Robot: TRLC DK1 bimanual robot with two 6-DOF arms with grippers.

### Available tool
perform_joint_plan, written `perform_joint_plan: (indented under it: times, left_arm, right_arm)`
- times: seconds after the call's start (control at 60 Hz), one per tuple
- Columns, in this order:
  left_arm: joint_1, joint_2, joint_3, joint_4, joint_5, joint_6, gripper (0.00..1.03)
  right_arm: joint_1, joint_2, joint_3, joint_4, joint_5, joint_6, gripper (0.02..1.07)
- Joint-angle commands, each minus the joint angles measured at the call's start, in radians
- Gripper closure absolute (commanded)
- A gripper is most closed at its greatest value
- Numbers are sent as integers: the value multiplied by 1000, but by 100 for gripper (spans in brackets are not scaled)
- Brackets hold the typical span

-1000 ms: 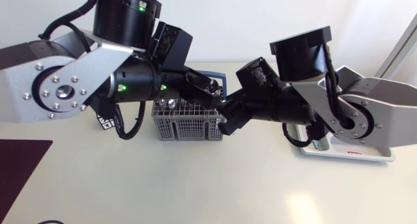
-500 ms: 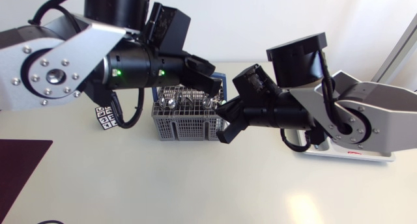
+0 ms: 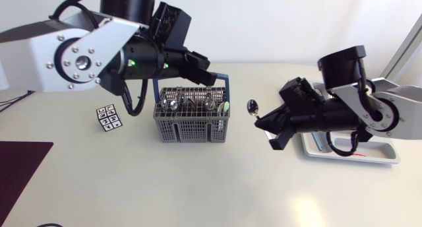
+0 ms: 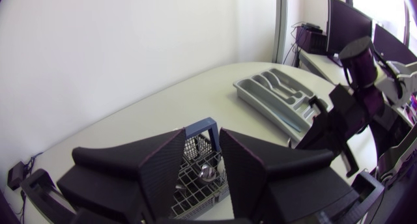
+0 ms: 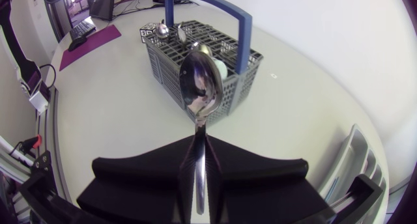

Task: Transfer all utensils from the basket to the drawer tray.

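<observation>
The pale table (image 3: 198, 187) carries a grey mesh basket with a blue handle (image 3: 191, 127), holding metal utensils (image 3: 173, 103). A light grey compartmented drawer tray (image 3: 369, 156) sits well apart. The left gripper (image 3: 203, 68) hangs above the basket, fingers narrowly parted. The right gripper (image 5: 199, 144) clamps a shiny metal spoon (image 5: 201, 87) by its handle, between basket and tray.

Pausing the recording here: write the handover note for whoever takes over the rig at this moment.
Right gripper: shut on a spoon, held in the air between the basket and the tray.
Left gripper: open, empty, above the basket.
Done: one spoon is out of the basket.
Left: set it in the tray, then move the other utensils from the basket.
</observation>
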Motion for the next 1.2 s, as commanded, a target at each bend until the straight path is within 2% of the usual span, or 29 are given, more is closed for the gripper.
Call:
perform_joint_plan:
  times: [0.0, 0.167, 0.283, 0.417, 0.55, 0.633, 0.783, 0.833, 0.933, 1.033, 1.15, 1.183]
  left_arm:
    - [-1, 27, 6, -9, -20, 55, 62]
    - [22, 31, -17, -15, -28, 95, 60]
    - [33, 31, -32, -13, -33, 124, 59]
    - [37, 33, -46, -10, -33, 135, 58]
    - [33, 36, -51, -7, -33, 135, 58]
    - [25, 36, -60, -4, -33, 136, 58]
    - [8, 36, -75, -2, -33, 151, 58]
    - [7, 36, -81, -1, -33, 161, 56]
    - [4, 34, -88, -2, -33, 165, 56]
    - [-5, 34, -94, -2, -33, 168, 56]
    - [-18, 34, -100, -2, -33, 171, 56]
    - [-21, 34, -103, -2, -34, 176, 55]
  right_arm:
    - [-82, -4, -20, -44, -39, -135, 101]
    - [-292, 48, 20, -163, -113, -382, 101]
    - [-433, 139, 60, -228, -128, -577, 101]
    - [-567, 212, 104, -257, -125, -758, 101]
    - [-680, 297, 184, -346, -112, -948, 101]
    - [-734, 343, 216, -352, -70, -1045, 101]
    - [-826, 435, 264, -337, 7, -1195, 99]
    - [-855, 462, 264, -294, 36, -1237, 87]
    - [-889, 494, 256, -231, 73, -1296, 87]
    - [-903, 501, 224, -168, 97, -1338, 80]
    - [-903, 504, 173, -64, 126, -1353, 80]
    - [-901, 497, 168, -54, 126, -1352, 76]
